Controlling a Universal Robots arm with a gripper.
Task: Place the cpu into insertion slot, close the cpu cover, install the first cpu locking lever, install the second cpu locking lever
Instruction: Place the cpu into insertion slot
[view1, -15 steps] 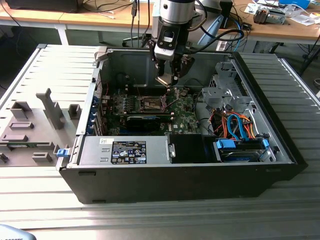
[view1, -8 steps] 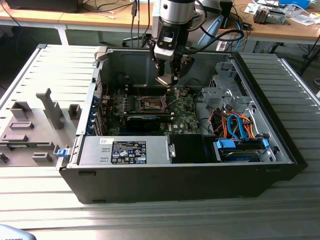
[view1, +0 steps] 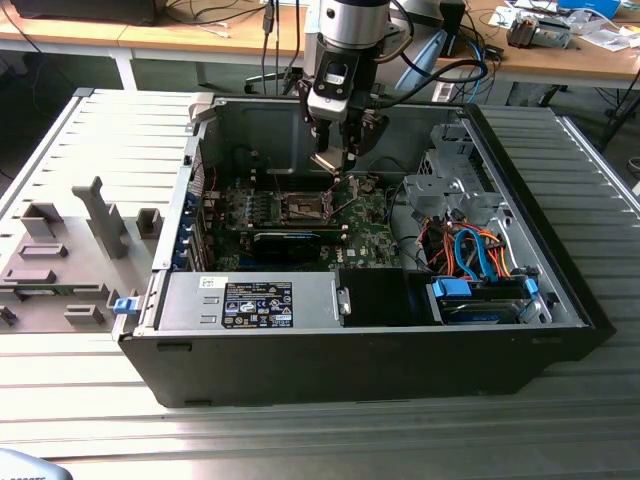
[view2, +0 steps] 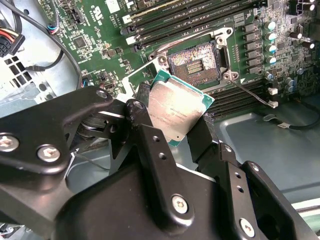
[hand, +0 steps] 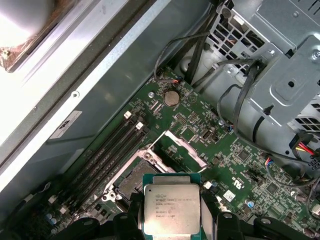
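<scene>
1. Status: gripper (view2: 170, 124) is holding the cpu (view2: 176, 104). The fingers (view2: 150, 142) are sitting partly closed, pinching the pale plate by two opposite edges, with nothing else in the grasp.
2. Position: the cpu is hanging in the air above the green motherboard (view1: 372, 235), touching nothing but the fingers.
3. Exterior view: the gripper is hovering inside the open computer case (view1: 350, 365). It is just past the insertion slot (view1: 303, 207) on the far side, slightly toward the exterior view's right.
4. Step one: the insertion slot is sitting empty in both wrist views, with its dark contact field exposed. So placement is underway but not done; the cpu is near the slot and clearly apart from it.
5. Step two: the cpu cover (hand: 192, 152) is standing swung open at the slot's edge in the first wrist view, so it is not yet closed.
6. Steps three and four: one thin locking lever (view2: 252, 92) is sticking out sideways from the slot in the second wrist view and is looking unlatched. I can't make out the other one. I'm reading both lever steps as outstanding.
7. Setup: the computer case is resting on the ribbed metal counter (view1: 300, 430).
</scene>
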